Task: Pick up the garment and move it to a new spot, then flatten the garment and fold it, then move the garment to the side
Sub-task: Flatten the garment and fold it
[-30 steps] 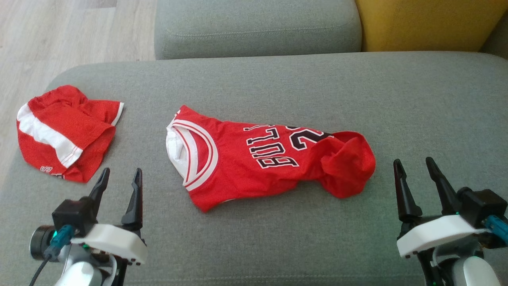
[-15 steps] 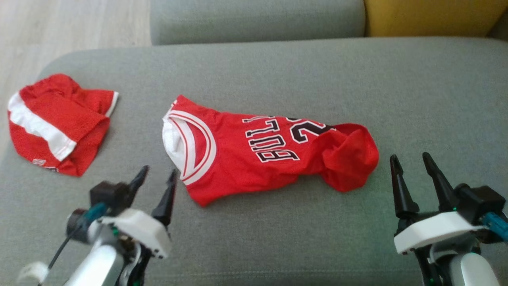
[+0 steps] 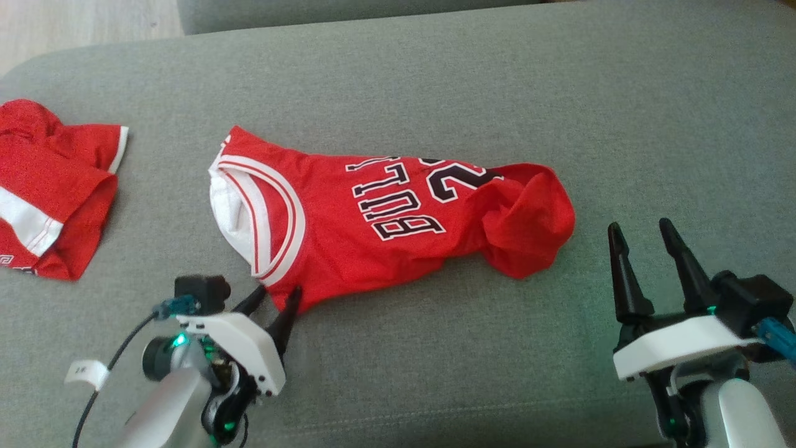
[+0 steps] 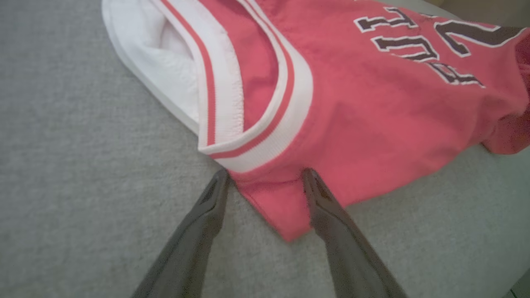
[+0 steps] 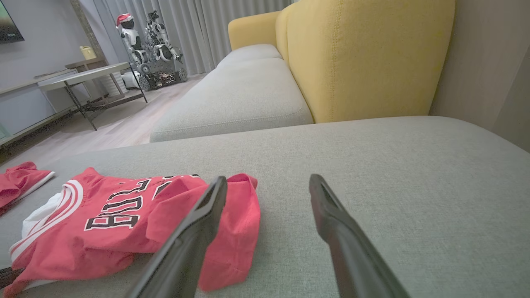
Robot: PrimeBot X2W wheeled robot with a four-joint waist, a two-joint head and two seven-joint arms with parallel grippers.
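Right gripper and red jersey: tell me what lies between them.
Just bare grey cushion: in the head view an open strip of it separates the right gripper from the bunched end of the red jersey.
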